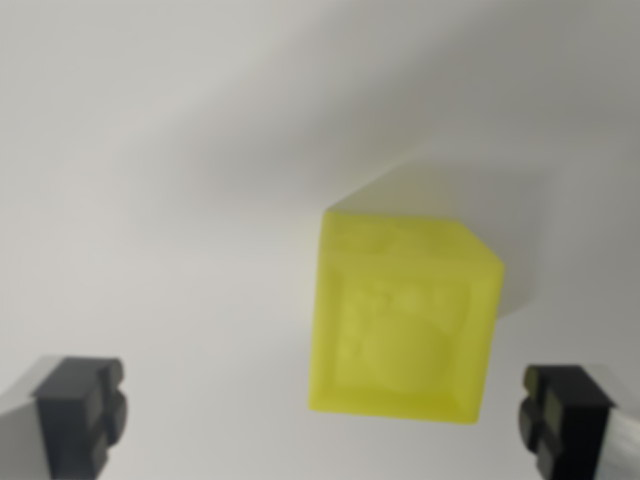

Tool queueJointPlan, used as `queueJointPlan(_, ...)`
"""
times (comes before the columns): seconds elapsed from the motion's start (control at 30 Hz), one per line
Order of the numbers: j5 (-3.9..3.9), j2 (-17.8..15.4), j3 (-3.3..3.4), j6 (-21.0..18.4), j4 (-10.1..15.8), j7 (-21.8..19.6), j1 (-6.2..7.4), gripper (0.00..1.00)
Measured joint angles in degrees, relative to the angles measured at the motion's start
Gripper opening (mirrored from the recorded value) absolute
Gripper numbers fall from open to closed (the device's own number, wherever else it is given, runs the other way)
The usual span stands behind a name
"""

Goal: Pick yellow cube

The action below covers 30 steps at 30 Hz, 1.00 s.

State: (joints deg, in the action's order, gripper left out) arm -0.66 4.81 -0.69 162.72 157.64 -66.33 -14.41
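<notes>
A yellow translucent cube (405, 318) with an embossed face rests on a plain white surface, right of the wrist view's centre and slightly blurred. My gripper (322, 418) is open, its two black fingertips at the lower corners of the view. The left fingertip (82, 410) is far from the cube. The right fingertip (562, 415) stands just beyond the cube's right edge. The cube lies between the fingers, nearer the right one, and neither finger touches it.
The white surface (160, 200) fills the view all around the cube. The cube's soft shadow (500, 190) falls behind it towards the upper right.
</notes>
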Motion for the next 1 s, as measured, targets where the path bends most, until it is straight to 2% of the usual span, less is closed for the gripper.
queueJointPlan(0.43,0.80,4.27,-0.01,6.65,2.60,-1.94,-2.30,1.00)
queueJointPlan(0.7,1.42,8.66,0.04,10.14,1.77,-2.56,-2.47,1.00)
queueJointPlan(1.0,2.51,13.71,0.25,13.83,0.46,-3.57,-2.55,1.00)
